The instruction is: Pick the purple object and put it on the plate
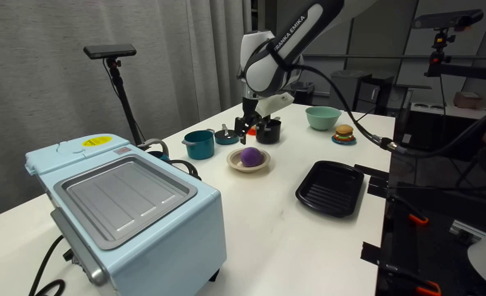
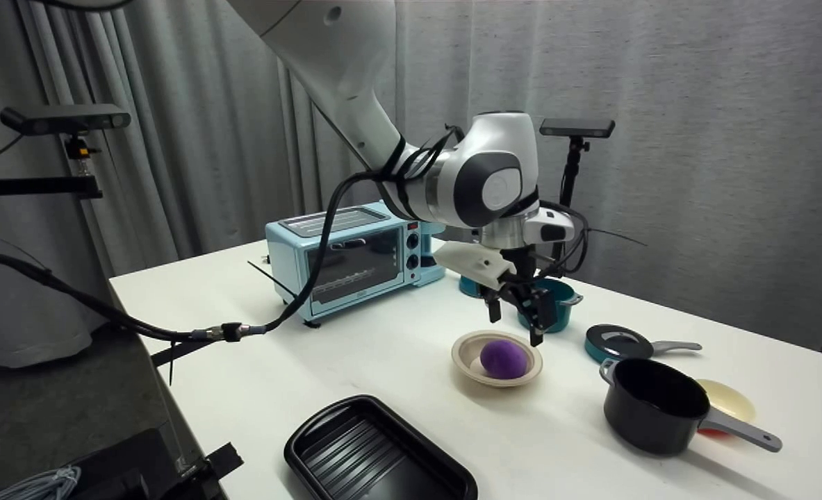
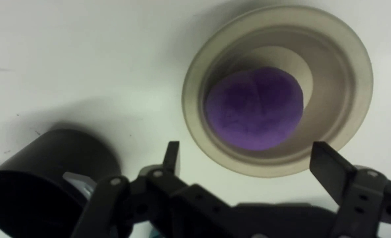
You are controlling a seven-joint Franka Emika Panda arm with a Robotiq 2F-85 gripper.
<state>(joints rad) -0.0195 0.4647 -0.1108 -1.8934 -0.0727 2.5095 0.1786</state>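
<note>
The purple ball lies in the cream plate. In an exterior view the ball and plate show the same way. In the wrist view the ball sits off-centre inside the plate, and a paler patch shows beside it on the plate's floor. My gripper is open and empty, above and beside the plate. In the wrist view its fingers are wide apart at the plate's lower rim, and neither touches the ball. The gripper also shows behind the plate in an exterior view.
A black pot stands near the plate, close in the wrist view. A teal pot and lidded teal pan stand nearby. Also present are a black ridged tray, blue oven, green bowl and toy burger.
</note>
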